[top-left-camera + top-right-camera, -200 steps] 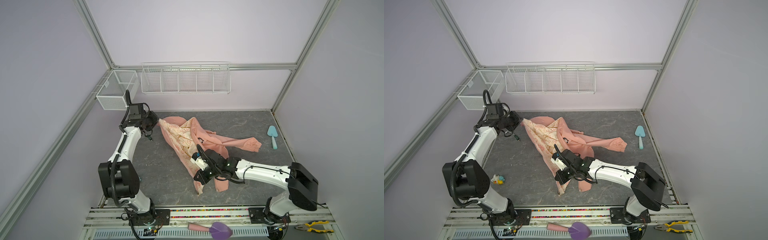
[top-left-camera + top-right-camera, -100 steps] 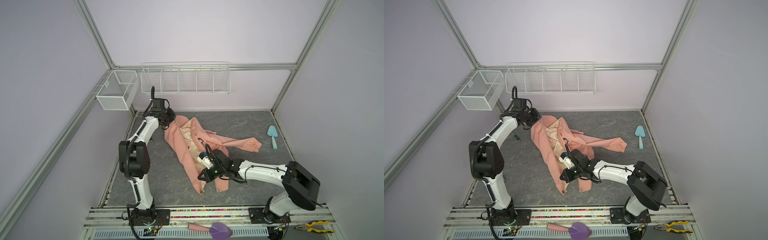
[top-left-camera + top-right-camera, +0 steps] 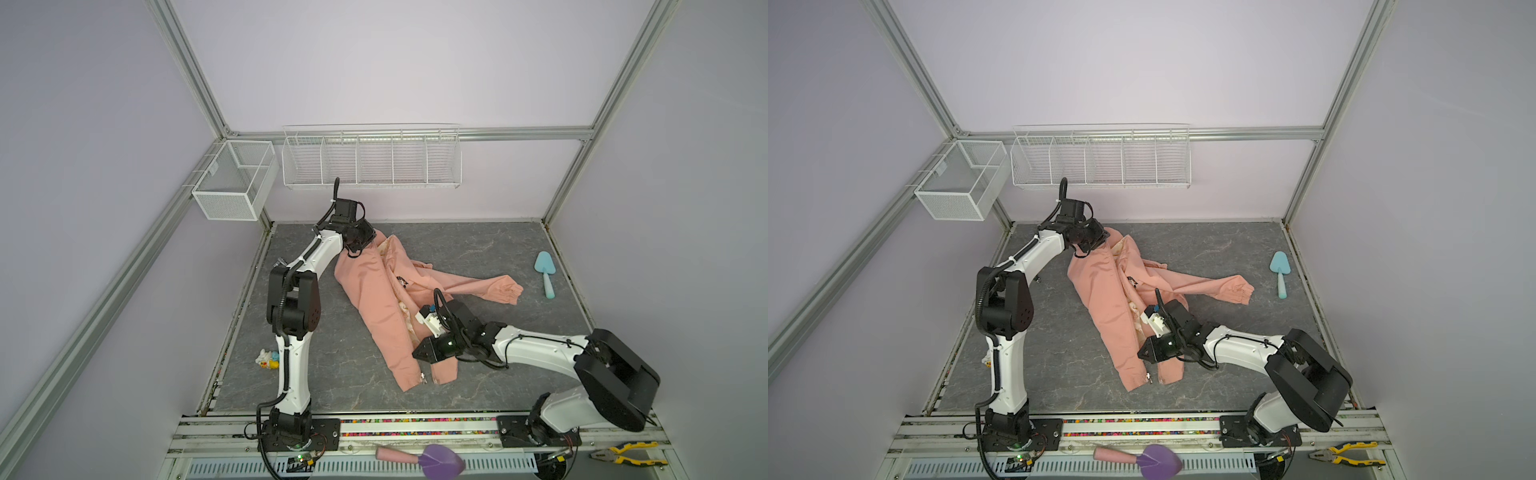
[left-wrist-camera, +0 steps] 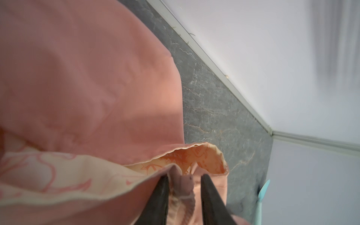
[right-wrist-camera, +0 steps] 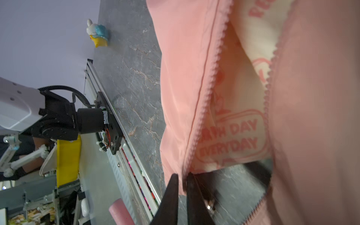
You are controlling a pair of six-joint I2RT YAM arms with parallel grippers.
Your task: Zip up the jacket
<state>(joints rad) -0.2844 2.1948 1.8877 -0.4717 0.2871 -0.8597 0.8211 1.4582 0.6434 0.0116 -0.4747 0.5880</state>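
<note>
Swung over from the left side, the left gripper (image 3: 355,253) now sits at the collar of the jacket (image 3: 374,299), and the left front panel is folded across, hiding most of the lining (image 3: 409,322). Both top views show the jacket lying mid-worktop (image 3: 478,249), with the right gripper (image 3: 417,355) low near its hem.

From the left wrist I see the jaws part-way apart with the collar edge loose between them, so I judge that panel released.

From the right wrist the jaws are narrow around the panel's zip edge, the zip pull (image 5: 210,206) just beside. I cannot tell if they bite. The teeth stand unjoined, so zipping has not begun.
</note>
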